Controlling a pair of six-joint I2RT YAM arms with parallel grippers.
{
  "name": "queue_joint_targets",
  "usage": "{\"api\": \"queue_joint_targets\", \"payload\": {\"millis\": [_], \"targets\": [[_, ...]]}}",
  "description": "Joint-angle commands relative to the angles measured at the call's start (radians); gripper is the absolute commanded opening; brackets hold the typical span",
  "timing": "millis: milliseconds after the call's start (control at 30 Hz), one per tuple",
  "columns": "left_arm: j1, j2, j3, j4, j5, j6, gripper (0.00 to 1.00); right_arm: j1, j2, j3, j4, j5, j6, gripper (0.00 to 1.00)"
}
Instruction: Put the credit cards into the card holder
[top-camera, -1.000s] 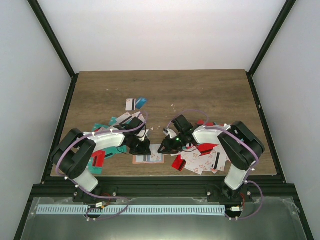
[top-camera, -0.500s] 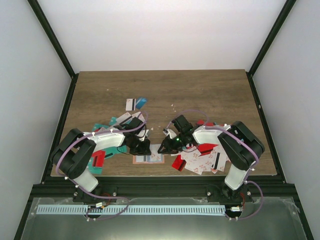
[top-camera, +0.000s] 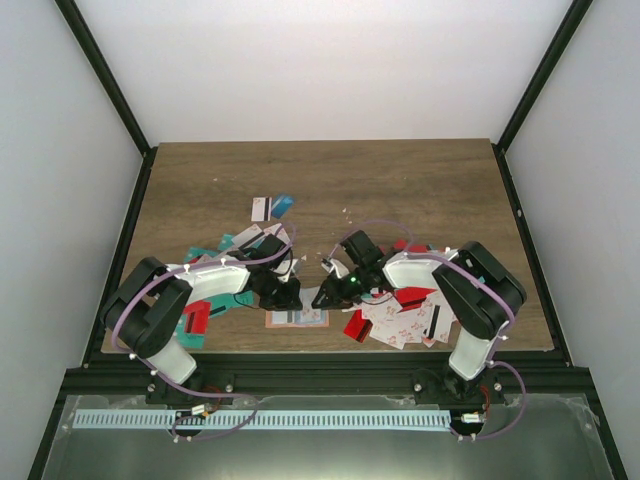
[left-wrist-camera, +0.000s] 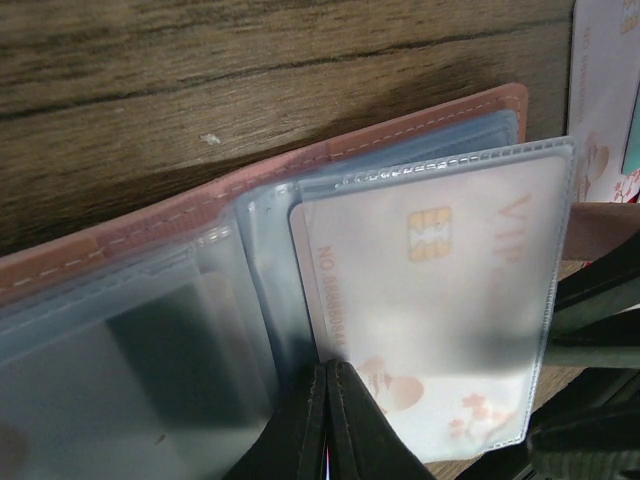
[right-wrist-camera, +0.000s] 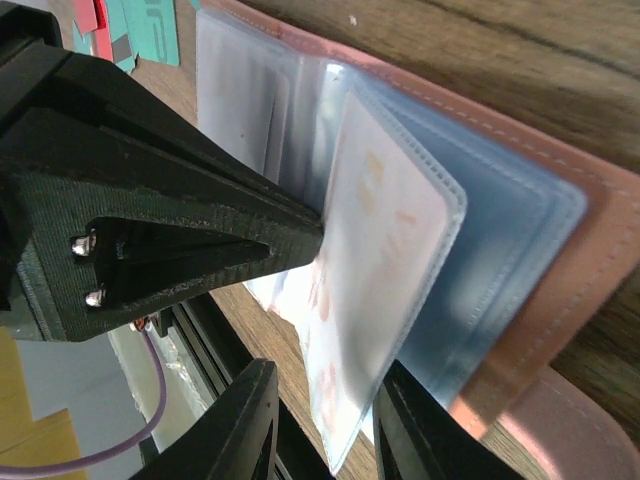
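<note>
Wood-grain surface (top-camera: 400, 190), with the pink card holder (top-camera: 297, 318) lying open at the near edge between both arms — loose credit cards (top-camera: 405, 318) heaped on either side. Left fingers (left-wrist-camera: 300, 430) are pinched together on one of its clear sleeves; right fingers (right-wrist-camera: 240, 430) sit parted around a card-filled sleeve.

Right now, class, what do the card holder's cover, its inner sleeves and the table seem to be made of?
The card holder cover: probably leather or imitation, matte salmon pink, with a stitched edge.
Its inner sleeves: clear soft plastic, slightly glossy; a card shows through.
The table: wood or wood-look laminate, matte, with dark grain lines.
</note>
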Motion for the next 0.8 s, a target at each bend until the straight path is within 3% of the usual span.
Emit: {"api": "queue_joint_targets", "payload": {"millis": [0,533,767], "targets": [[-0.010,0.018,-0.023,-0.038,-0.074,0.002,0.04,0.031,0.033,0.041,0.016,-0.036,-0.022,0.29],[-0.009,-0.184,0.051,-0.220,-0.146,-0.033,0.09,0.033,0.047,0.073,-0.018,-0.013,-0.027,0.29],[0.001,-0.325,0.074,-0.334,-0.239,-0.088,0.13,0.091,0.078,0.209,-0.075,-0.033,-0.039,0.35]]}}
